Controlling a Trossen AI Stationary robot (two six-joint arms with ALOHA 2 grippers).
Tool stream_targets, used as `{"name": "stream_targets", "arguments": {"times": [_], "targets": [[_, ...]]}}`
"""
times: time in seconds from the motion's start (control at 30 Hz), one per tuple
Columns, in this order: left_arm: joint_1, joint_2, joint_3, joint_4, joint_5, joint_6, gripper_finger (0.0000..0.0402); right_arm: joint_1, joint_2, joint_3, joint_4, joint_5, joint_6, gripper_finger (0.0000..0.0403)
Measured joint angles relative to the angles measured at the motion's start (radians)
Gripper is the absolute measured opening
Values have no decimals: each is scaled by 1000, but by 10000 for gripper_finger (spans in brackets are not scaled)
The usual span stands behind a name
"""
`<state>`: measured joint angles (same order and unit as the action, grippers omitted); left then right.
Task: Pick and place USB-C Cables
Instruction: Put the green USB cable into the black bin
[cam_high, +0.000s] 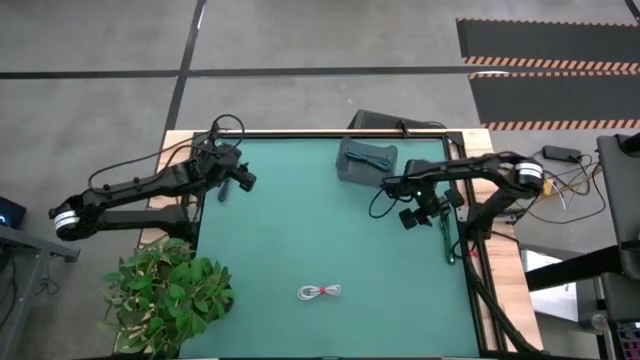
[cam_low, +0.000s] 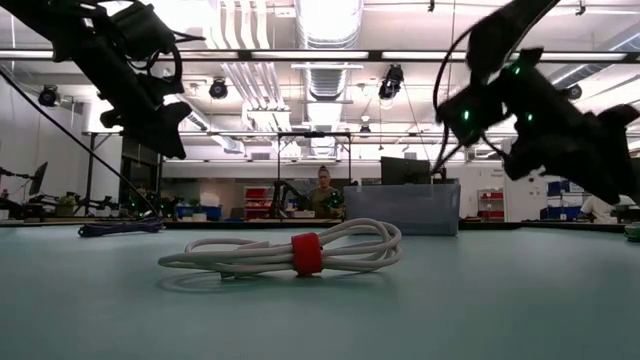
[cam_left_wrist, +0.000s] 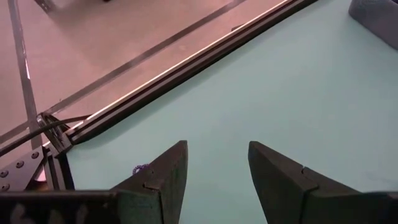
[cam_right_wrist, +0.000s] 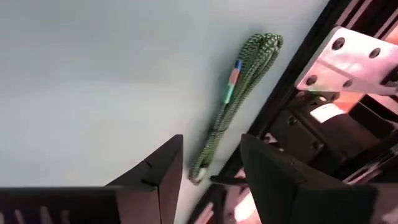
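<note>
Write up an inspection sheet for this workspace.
Surface: green mat, flat.
Job's things: white cable with red band near front edge; green cable along right edge; blue cable by left tool; another blue cable in grey bin at the back.
Clutter: nothing seen.
Grippers: left tool open, empty, above mat; right tool open, empty, over green cable.
Cables: black arm wires.
Surroundings: potted plant; person behind.
</note>
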<state>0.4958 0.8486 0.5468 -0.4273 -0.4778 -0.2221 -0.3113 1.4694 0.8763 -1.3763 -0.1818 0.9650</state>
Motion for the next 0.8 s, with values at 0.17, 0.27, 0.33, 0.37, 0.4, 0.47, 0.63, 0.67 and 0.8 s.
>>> {"name": "stream_targets", "arguments": {"times": [0.17,0.27,0.33,0.37,0.4,0.47,0.63,0.67,0.8], "targets": [[0,0,-4,0,0,-1,155,140,-129,0,134,15,152,145],[0,0,-10,0,0,-5,155,235,-189,0,250,88,240,140],[0,0,-15,0,0,-6,155,293,-219,0,323,147,273,137],[0,0,-16,-1,0,-6,155,318,-230,0,361,178,275,135],[0,0,-17,0,0,-6,155,342,-239,0,401,207,274,133],[0,0,-19,0,0,-6,155,383,-247,0,489,266,261,130],[0,0,-24,1,0,-6,155,426,-234,0,601,337,298,120],[0,0,-26,0,0,-6,155,426,-228,0,585,336,320,118],[0,0,-31,0,0,-6,155,422,-224,0,451,331,424,107]]}}
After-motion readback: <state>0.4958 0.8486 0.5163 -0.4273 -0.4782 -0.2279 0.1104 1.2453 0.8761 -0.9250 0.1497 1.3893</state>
